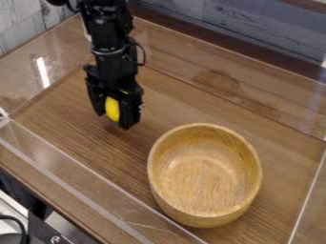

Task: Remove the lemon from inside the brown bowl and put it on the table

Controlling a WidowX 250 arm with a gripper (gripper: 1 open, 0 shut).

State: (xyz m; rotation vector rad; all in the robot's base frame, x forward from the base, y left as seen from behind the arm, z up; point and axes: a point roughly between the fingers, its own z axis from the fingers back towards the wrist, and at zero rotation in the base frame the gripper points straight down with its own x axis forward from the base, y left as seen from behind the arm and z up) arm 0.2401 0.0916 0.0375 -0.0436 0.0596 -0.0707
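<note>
1. The gripper [113, 110] points down over the table [192, 81], its fingers closed in around the lemon [112, 109], one dark finger on each side of the yellow fruit.
2. The lemon sits between the fingertips, its bright side showing toward the camera through the gap; the fingers cover its edges.
3. The fingertips are low, at or close to the wood; whether the lemon's underside touches the table cannot be told from this view.
4. The brown bowl [205, 175] stands upright on the table, apart from the fingers, nearer the camera and toward the right of the picture.
5. Its mouth faces up, and the thick rim runs unbroken all the way round. Inside, only pale wooden wall and rounded bottom show; the lemon is outside it, over at the fingers.
6. The black arm [109, 43] rises from the fingers toward the top edge of the picture, upright above the lemon.
7. Beyond the fingers, on the picture's left, a bright streak of light shows on the clear side panel.
8. At the lower left corner, nearer the camera than the fingers, a dark cable [18, 221] curves beside the table.
</note>
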